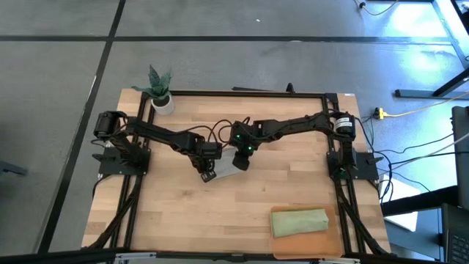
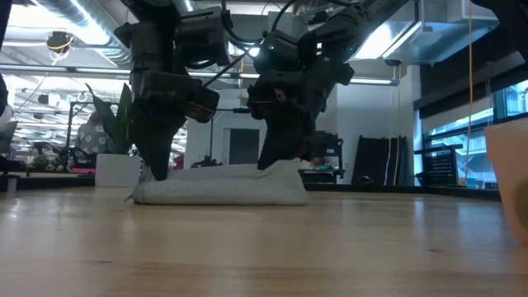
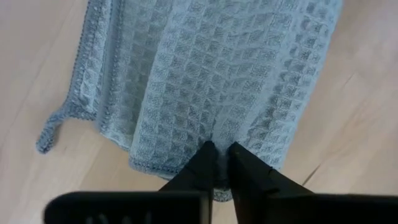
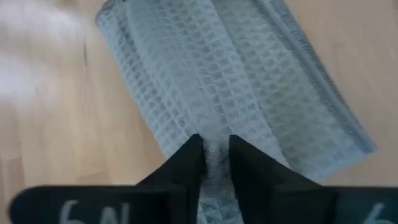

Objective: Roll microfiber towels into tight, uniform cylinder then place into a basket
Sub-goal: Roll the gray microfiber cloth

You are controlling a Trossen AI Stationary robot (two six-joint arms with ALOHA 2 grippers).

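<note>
The light grey towel [image 1: 224, 171] lies as a long folded bundle on the middle of the table; it also shows in the low view [image 2: 219, 188]. My left gripper [image 1: 208, 174] is shut on its left end. My right gripper [image 1: 240, 163] is opening at its right end. The sage green towel [image 1: 299, 222] lies as a bundle in the orange-brown basket [image 1: 308, 248] at the near right corner. My left gripper pinches a raised fold of the grey towel near its end edge [image 3: 214, 134] between its two fingers. The fingers [image 2: 157, 169] come from above, pointing down. The towel's underside rests on the table. My right gripper is letting go of a ridge of cloth [image 4: 214, 134] along the top of the grey towel between its two fingers, near the right end. The fingers [image 2: 276, 157] come from above, pointing down, and the cloth rises a little at them. The rest of the towel lies on the table.
A small white plant pot [image 1: 163, 103] with a green plant stands at the far left corner. Bare wood lies in front of the grey towel toward the near edge [image 1: 212, 220].
</note>
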